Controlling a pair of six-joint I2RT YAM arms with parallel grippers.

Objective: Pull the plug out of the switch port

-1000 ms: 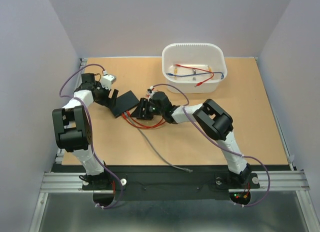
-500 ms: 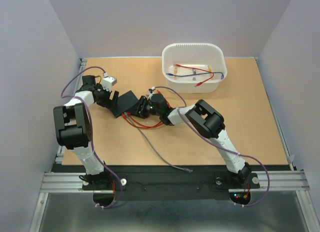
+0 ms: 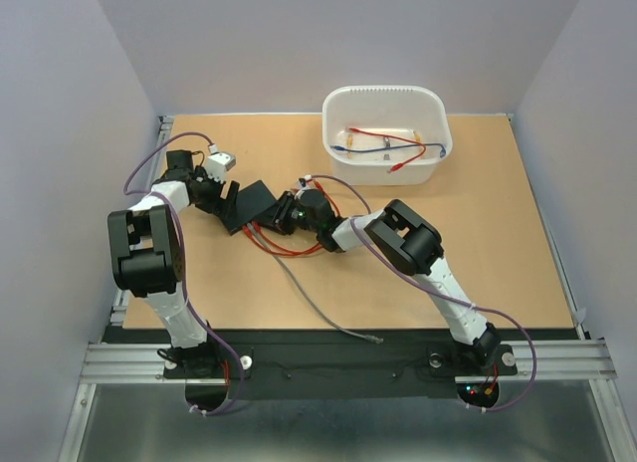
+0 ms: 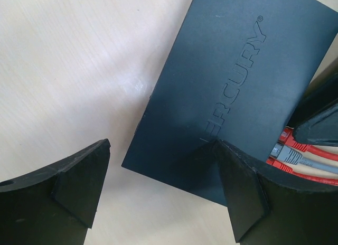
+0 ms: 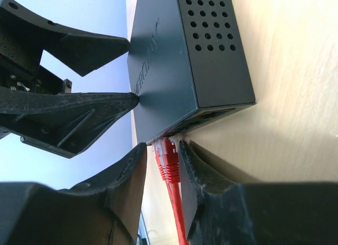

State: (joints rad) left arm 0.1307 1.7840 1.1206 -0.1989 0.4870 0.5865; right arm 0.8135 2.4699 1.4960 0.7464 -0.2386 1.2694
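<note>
The red plug [image 5: 167,161] sits seated in its port on the flat matte-black switch box [image 3: 251,203], toward the tan counter [image 3: 448,263]'s far-left corner. Nothing is pulled yet. The right jaws straddle the plug narrowly, a slit showing on one side. The left jaws gape wide, one fingertip [image 5: 129,99] on the switch, gripping nothing.

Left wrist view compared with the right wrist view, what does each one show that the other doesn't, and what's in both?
Only the left wrist view: a grey plug among red plugs, and the top face of the switch seen flat on. Only the right wrist view: vent holes in the switch's side, and one red plug flanked by the right claw; whether it is pinched yet is unclear. Both: the black switch, red plugs in its ports, and the open left claw at its corner.
</note>
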